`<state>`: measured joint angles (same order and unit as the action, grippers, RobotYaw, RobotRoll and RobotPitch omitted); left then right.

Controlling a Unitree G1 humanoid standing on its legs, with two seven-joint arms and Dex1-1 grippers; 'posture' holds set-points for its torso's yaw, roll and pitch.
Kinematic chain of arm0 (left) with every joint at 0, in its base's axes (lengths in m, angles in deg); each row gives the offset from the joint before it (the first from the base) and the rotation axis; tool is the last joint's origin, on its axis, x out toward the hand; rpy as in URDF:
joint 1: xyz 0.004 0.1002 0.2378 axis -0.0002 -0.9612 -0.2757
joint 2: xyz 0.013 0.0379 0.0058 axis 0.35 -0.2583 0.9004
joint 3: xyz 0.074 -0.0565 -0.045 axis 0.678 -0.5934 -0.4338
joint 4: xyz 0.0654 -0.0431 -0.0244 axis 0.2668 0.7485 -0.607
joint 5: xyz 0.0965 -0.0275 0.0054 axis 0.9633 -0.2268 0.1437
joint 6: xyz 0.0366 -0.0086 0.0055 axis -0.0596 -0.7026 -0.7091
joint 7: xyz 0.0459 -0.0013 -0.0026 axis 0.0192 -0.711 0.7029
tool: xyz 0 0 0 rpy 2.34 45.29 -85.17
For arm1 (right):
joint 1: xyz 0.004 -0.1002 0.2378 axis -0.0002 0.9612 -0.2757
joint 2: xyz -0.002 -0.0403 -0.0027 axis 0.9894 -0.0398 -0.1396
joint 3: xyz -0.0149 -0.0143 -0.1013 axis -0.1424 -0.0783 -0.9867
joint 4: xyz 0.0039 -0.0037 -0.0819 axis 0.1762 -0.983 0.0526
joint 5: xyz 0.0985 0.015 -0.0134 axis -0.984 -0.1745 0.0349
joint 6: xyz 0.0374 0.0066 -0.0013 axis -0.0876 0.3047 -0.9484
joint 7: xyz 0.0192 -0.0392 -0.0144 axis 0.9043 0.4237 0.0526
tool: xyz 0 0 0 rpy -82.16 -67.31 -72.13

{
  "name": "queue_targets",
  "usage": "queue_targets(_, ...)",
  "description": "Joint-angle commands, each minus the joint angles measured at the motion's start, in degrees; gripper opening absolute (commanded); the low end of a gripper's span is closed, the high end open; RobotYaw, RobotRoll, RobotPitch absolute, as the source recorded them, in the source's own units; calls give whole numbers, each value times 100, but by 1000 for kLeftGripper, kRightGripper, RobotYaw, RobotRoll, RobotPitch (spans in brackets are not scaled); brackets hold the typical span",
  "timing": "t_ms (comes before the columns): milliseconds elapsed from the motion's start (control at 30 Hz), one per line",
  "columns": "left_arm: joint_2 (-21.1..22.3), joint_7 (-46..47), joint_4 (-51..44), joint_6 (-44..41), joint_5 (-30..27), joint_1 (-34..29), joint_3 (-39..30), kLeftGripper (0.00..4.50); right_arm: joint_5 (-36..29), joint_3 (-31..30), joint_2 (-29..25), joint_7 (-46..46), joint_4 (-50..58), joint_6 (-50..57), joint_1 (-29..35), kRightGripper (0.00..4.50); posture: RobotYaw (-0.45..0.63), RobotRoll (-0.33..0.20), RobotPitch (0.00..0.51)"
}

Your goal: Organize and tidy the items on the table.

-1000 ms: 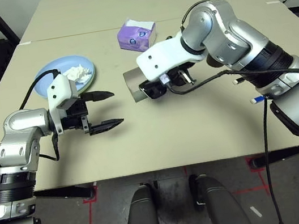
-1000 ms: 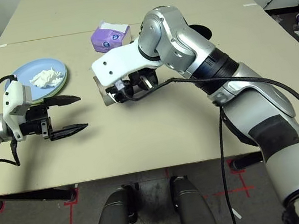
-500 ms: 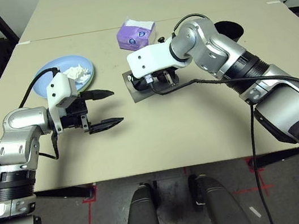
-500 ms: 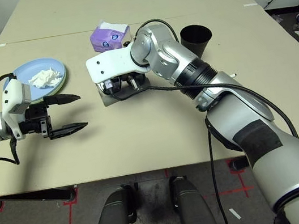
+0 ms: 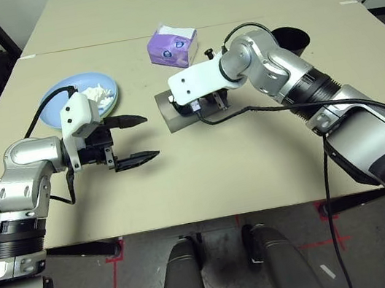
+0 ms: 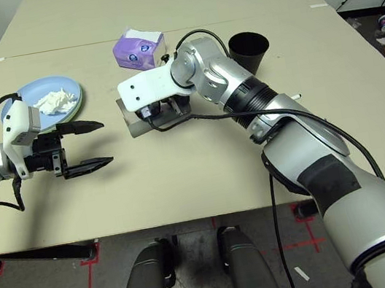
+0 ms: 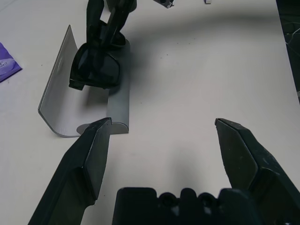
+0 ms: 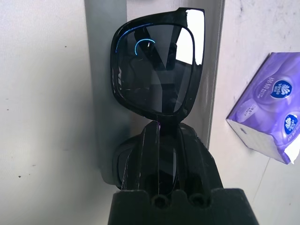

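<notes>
While clamped, sunglasses (image 8: pixel 157 68) apparently overhang case (image 7: pixel 58 101) rim.

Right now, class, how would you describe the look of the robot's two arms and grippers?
Both arms are silver with black joint bands. Each wrist carries a white block trailing a black cable. The left gripper and right gripper each have two black tapered fingers.

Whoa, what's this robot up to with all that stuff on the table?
It is tidying the table. Its right gripper is shut on a pair of black sunglasses and holds them over the open grey glasses case, apparently about to set them inside. Its left gripper hovers open nearby, holding nothing. A crumpled white tissue lies on a blue plate, with a purple tissue pack and a black cup farther back.
</notes>
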<state>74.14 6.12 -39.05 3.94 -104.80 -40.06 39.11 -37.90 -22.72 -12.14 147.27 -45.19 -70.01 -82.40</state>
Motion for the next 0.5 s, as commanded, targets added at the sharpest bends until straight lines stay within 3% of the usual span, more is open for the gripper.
queue_targets(33,96,-44,-178,-53,-13,-90,16,4500,-46,87,38,80,59,18,-133,370,54,0,173)
queue_targets(500,98,-25,-423,-221,-81,-268,7,4500,-140,165,-57,351,375,-1,-315,370,39,0,210)
